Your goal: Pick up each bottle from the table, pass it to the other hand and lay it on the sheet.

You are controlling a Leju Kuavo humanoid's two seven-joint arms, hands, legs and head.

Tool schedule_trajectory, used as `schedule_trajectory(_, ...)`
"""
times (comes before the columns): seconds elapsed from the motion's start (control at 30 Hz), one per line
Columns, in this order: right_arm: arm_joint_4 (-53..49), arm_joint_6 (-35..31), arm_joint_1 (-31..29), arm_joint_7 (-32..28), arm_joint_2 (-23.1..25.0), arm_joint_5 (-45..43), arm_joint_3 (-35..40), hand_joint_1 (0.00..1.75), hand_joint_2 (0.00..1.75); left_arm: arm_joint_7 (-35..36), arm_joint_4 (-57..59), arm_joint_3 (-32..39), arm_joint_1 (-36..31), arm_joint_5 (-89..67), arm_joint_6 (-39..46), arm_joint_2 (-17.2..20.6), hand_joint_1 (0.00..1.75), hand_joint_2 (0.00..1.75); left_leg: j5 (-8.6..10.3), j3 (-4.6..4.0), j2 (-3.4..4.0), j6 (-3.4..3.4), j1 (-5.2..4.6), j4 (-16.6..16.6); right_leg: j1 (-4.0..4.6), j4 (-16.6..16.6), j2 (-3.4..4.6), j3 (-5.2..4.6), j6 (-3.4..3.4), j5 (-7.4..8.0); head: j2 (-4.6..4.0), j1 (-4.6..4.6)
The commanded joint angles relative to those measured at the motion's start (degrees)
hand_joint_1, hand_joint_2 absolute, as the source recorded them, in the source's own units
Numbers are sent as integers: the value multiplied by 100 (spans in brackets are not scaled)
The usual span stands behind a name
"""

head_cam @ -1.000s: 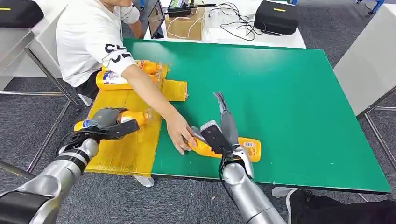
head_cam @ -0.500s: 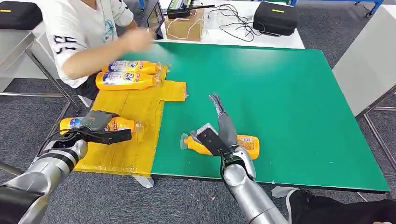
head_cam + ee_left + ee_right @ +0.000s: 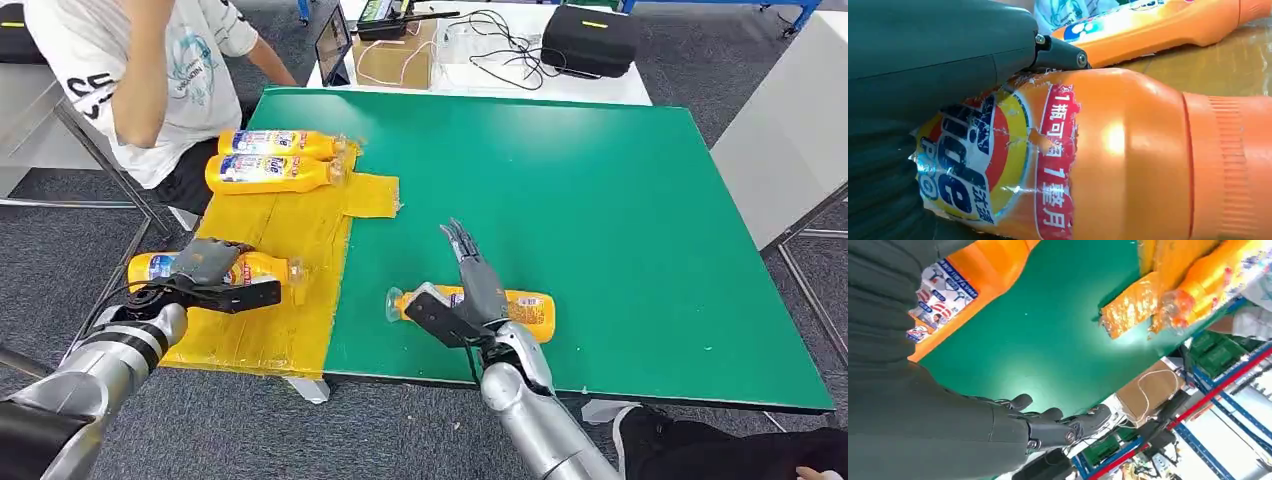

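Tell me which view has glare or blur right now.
Left wrist view: white glare spot on the held bottle, label sharp. Right wrist view: pale sheen on the green table, plastic-wrapped bottle caps blurred. Head view: pale glare on the far part of the green table, sharp.

My left hand (image 3: 205, 272) lies over the middle of the bottle (image 3: 215, 268) on the sheet (image 3: 290, 250), so whether I grip it or merely rest on it I cannot tell; in my left wrist view that bottle's cap end runs off the picture's edge. My right hand (image 3: 470, 300) hides the middle of the table bottle (image 3: 528, 310), and whether my palm touches it I cannot tell. The person (image 3: 140, 70) is cut off by the picture's top edge, and the labels on the two far bottles (image 3: 270, 160) are too small to read.
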Motion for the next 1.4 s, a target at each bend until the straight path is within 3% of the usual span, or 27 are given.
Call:
schedule_trajectory(0.03,1163,290,-459,464,-399,649,310,0,175,-203,303,328,608,194,76,-284,0,175,-4,40,5,0,-7,-19,-7,-16,2,35,-3,-5,0,-2)
schedule_trajectory(0.57,953,896,-548,962,-933,1810,540,0,175,-759,175,1107,893,508,75,-372,0,175,-7,41,5,-2,-10,-15,-11,-13,7,41,-5,-9,-2,0)
schedule_trajectory(0.93,824,1312,-608,1155,-1288,2086,619,0,175,-1313,-44,1734,984,838,332,-453,0,175,-8,32,-6,-3,-10,-8,-11,-9,-5,37,-7,-12,0,0)
schedule_trajectory(1.1,467,1573,-479,1285,-1619,2171,636,0,175,-2129,-536,2300,1191,1436,152,-476,0,175,-5,24,-12,-1,-10,-4,-12,-4,-10,29,-4,-11,-2,0)
schedule_trajectory(1.27,43,1737,-245,1378,-1900,2222,495,0,175,-2129,-1830,2121,1754,2314,-267,-439,0,175,-6,18,-20,-1,-7,-3,-8,-9,-20,26,-5,-13,0,0)
schedule_trajectory(1.4,43,1737,-245,1378,-1900,2222,495,0,175,-2129,-1830,2121,1754,2314,-267,-439,0,175,-3,14,-19,0,-8,-3,-10,-7,-18,19,-3,-10,0,0)
